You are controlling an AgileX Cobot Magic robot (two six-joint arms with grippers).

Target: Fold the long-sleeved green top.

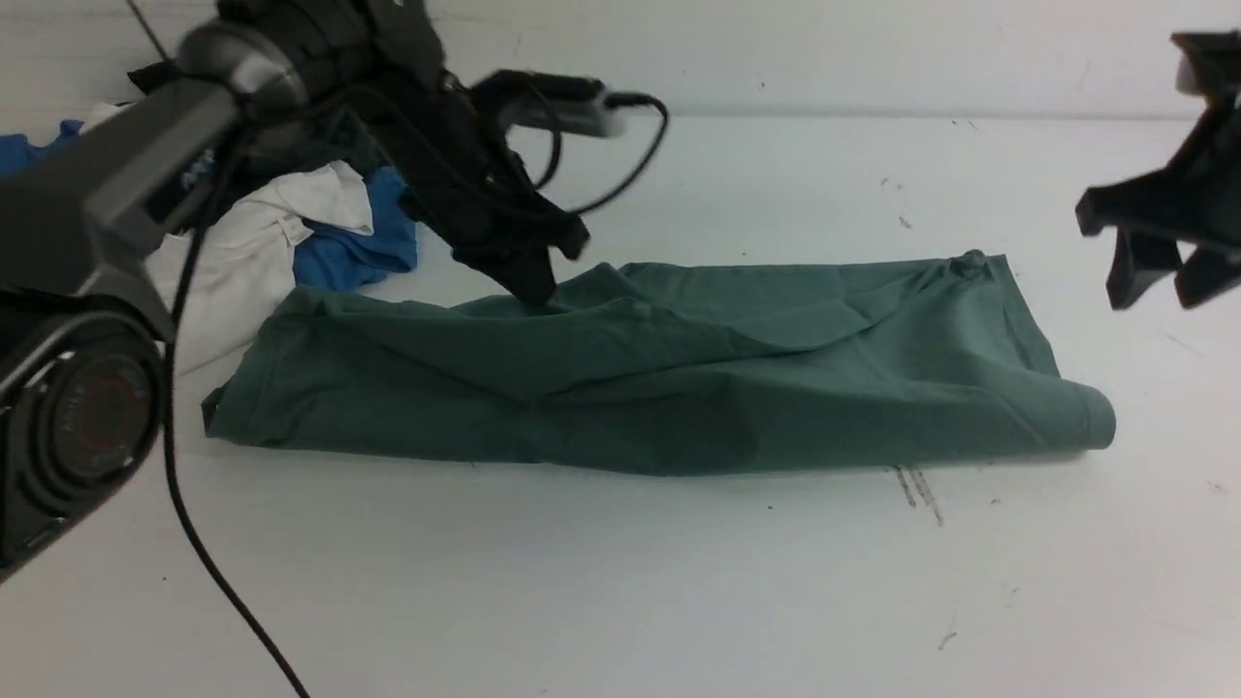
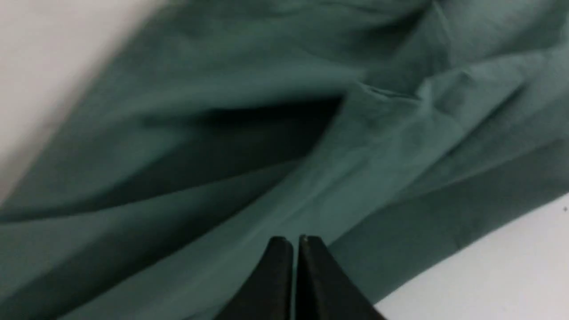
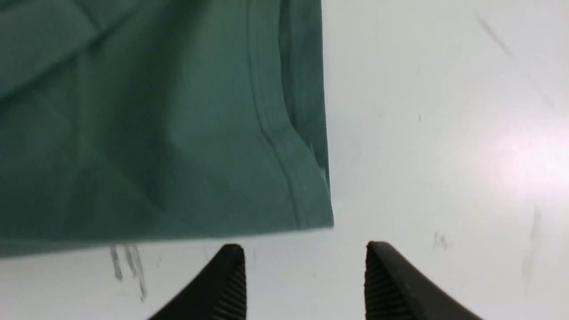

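Jaws of the left gripper (image 1: 531, 289) clenched, seemingly empty, at the green long-sleeved top (image 1: 669, 388); right gripper (image 1: 1159, 281) released beside its end; closed tips could drag and rumple the fold.

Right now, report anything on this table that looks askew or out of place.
The green top lies in a long band, but its far edge is rumpled, not flat. A heap of blue and white garments sits at far left.
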